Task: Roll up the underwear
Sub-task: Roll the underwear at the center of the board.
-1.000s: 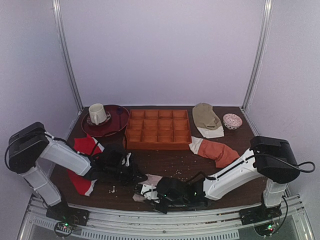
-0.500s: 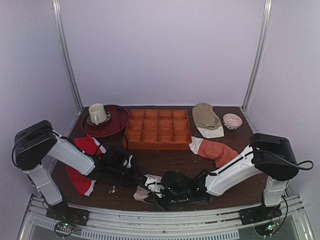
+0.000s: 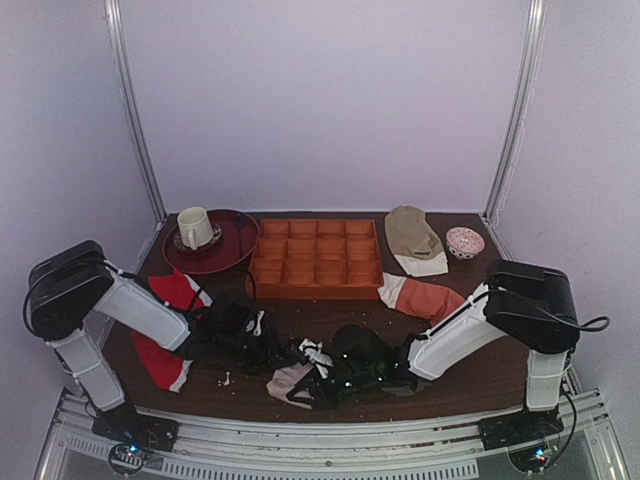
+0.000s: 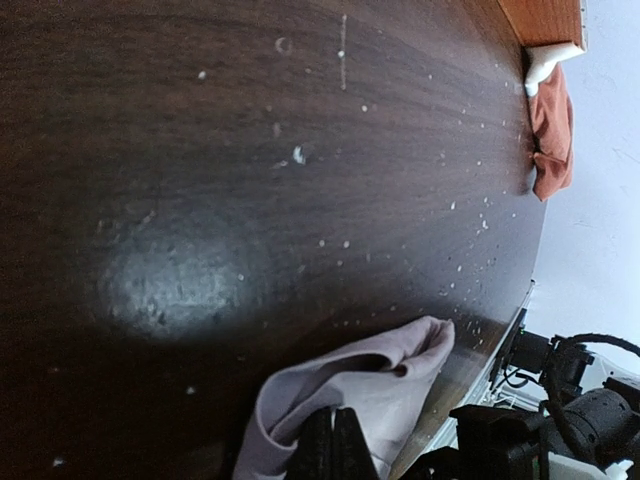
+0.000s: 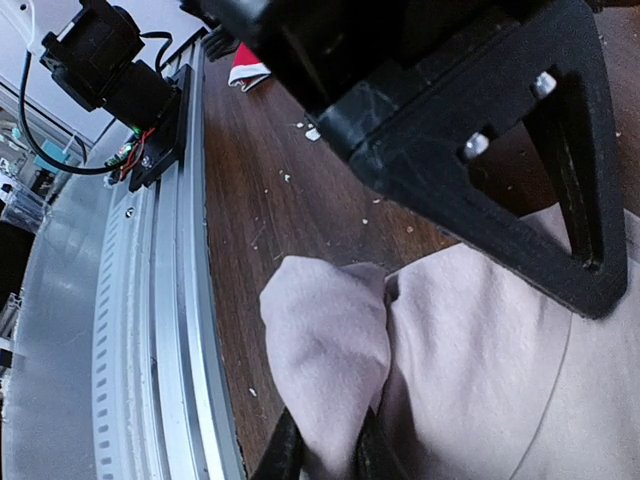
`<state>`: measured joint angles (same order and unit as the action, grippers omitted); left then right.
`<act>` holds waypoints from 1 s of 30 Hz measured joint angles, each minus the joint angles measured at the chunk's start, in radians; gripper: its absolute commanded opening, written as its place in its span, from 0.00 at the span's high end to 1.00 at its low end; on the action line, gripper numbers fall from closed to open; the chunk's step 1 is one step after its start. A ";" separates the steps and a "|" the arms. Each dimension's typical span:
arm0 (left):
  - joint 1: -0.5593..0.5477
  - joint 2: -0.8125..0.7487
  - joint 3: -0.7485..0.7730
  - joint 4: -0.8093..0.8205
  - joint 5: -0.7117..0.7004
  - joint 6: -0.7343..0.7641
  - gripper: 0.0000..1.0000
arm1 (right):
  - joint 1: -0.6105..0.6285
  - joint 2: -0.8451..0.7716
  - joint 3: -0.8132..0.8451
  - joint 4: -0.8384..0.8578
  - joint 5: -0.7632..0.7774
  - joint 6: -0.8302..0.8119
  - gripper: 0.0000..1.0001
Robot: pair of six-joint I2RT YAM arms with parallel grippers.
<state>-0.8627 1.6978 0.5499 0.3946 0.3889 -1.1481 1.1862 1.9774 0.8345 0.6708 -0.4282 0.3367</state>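
Observation:
The underwear (image 3: 288, 380), a crumpled pinkish-beige cloth, lies near the table's front edge between the two arms. My left gripper (image 3: 288, 358) reaches in from the left. In the left wrist view its fingers (image 4: 333, 447) are pressed together on a fold of the underwear (image 4: 380, 385). My right gripper (image 3: 315, 384) comes in low from the right. In the right wrist view it (image 5: 322, 452) pinches a raised fold of the underwear (image 5: 330, 345). The waistband does not show clearly.
An orange compartment tray (image 3: 316, 258) stands at the back middle. A dark red plate (image 3: 232, 250) with a mug (image 3: 193, 228) is back left. A beige garment (image 3: 413, 238) and small bowl (image 3: 465, 242) are back right. An orange-rust garment (image 3: 430, 298) and red garment (image 3: 165, 330) flank me.
My right arm has drawn back from the front edge. More pink cloth now shows. The left gripper has shifted a little right.

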 measured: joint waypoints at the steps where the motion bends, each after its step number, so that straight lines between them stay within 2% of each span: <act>1: 0.000 -0.001 -0.001 0.000 0.000 -0.001 1.00 | -0.005 0.005 0.000 0.008 -0.014 0.013 1.00; 21: 0.006 -0.036 -0.021 -0.030 -0.015 -0.008 1.00 | -0.057 0.063 0.025 0.045 -0.154 0.229 1.00; 27: 0.006 -0.043 -0.021 -0.041 -0.017 -0.007 1.00 | -0.065 0.094 0.023 0.108 -0.187 0.284 1.00; 30: 0.008 -0.071 -0.020 -0.084 -0.026 -0.003 0.95 | -0.070 0.113 0.023 0.146 -0.207 0.301 1.00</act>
<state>-0.8547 1.6272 0.5297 0.3111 0.3626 -1.1507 1.1164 2.0899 0.8570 0.8169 -0.6350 0.6373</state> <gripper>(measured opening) 0.009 0.115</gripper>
